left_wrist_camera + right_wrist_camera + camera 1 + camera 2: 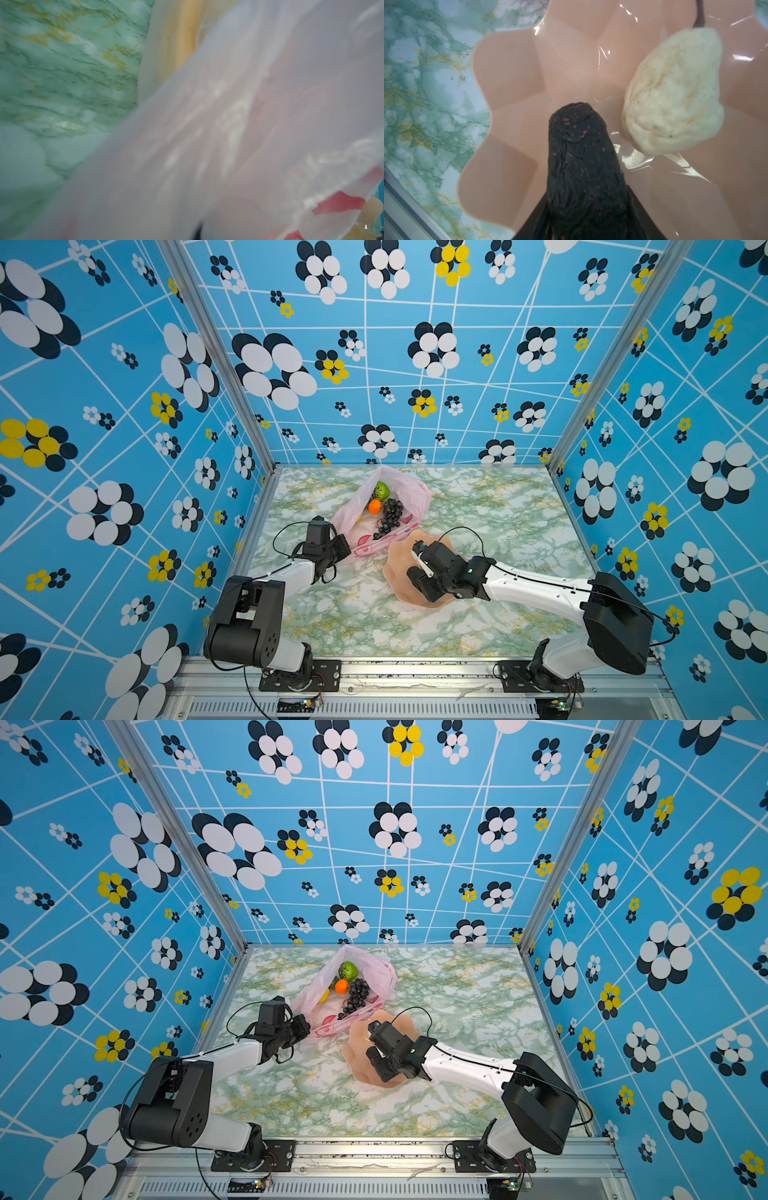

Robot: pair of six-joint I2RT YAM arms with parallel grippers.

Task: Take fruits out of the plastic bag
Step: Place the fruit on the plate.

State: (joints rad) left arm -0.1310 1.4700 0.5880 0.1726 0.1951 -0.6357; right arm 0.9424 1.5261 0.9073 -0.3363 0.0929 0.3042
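The pink plastic bag (411,489) (380,971) lies open at the back of the table. Inside it show a green fruit (381,490), an orange (374,507), a dark grape bunch (389,516) and a bit of yellow banana (323,996). My left gripper (347,549) (307,1027) is shut on the bag's near corner, and in the left wrist view the bag's film (228,135) covers most of the picture. My right gripper (586,212) (415,576) is shut on a dark avocado (581,155) over the peach plate (512,83). A pale piece (672,93) lies on that plate.
The peach scalloped plate (395,568) (353,1052) sits just in front of the bag, mostly under my right arm. The green marble table (498,510) is walled in by blue flowered panels on three sides, with a metal rail (415,668) along the front edge.
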